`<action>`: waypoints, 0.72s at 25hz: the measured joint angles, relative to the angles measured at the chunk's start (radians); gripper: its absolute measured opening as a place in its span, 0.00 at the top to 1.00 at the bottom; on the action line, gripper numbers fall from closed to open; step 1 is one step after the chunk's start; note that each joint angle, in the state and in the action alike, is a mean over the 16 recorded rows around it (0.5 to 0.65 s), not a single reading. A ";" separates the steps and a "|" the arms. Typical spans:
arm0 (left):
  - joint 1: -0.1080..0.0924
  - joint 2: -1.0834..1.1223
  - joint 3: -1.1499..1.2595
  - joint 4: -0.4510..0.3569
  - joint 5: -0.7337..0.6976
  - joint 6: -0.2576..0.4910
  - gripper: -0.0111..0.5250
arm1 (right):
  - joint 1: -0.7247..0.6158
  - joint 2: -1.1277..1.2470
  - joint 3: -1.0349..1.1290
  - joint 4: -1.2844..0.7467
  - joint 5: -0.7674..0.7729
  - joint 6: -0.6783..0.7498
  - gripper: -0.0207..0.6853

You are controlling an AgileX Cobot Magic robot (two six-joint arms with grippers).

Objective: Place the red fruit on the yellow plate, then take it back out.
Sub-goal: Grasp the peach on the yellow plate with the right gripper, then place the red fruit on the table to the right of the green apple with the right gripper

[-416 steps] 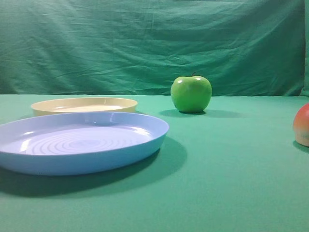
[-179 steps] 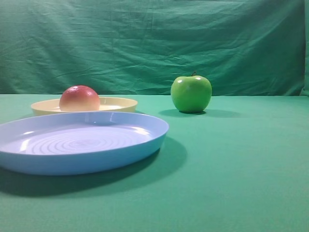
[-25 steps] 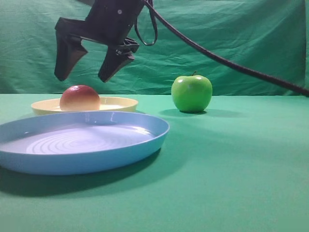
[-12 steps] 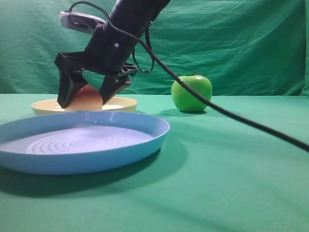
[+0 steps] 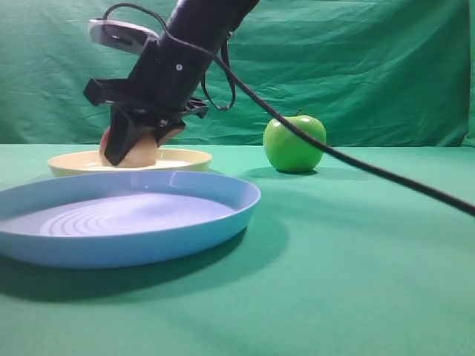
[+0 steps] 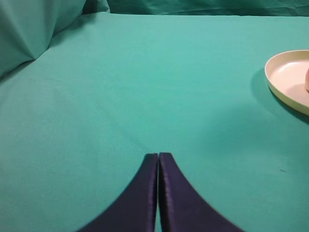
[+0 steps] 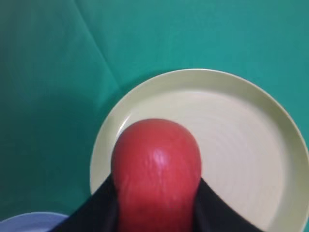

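Green cloth table (image 5: 356, 259): smooth round red fruit (image 7: 157, 179) sat in shallow yellow plate (image 7: 251, 145), right gripper (image 5: 137, 144) clamped on it; left gripper (image 6: 158, 164) pressed together.

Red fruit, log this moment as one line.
right gripper: shut on red fruit | fruit on yellow plate | left gripper: shut, apart

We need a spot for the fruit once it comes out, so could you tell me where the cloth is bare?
Bare cloth lies right of the green apple and in front of it, beside the blue plate. The left side is crowded: blue plate, yellow plate, and the right gripper closed around the red fruit.
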 joint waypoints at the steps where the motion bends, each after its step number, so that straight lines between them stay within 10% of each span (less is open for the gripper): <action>1: 0.000 0.000 0.000 0.000 0.000 0.000 0.98 | -0.008 -0.021 -0.006 -0.001 0.029 0.012 0.66; 18: 0.000 0.000 0.000 0.000 0.000 0.002 0.98 | -0.113 -0.447 0.171 -0.216 0.236 0.252 0.69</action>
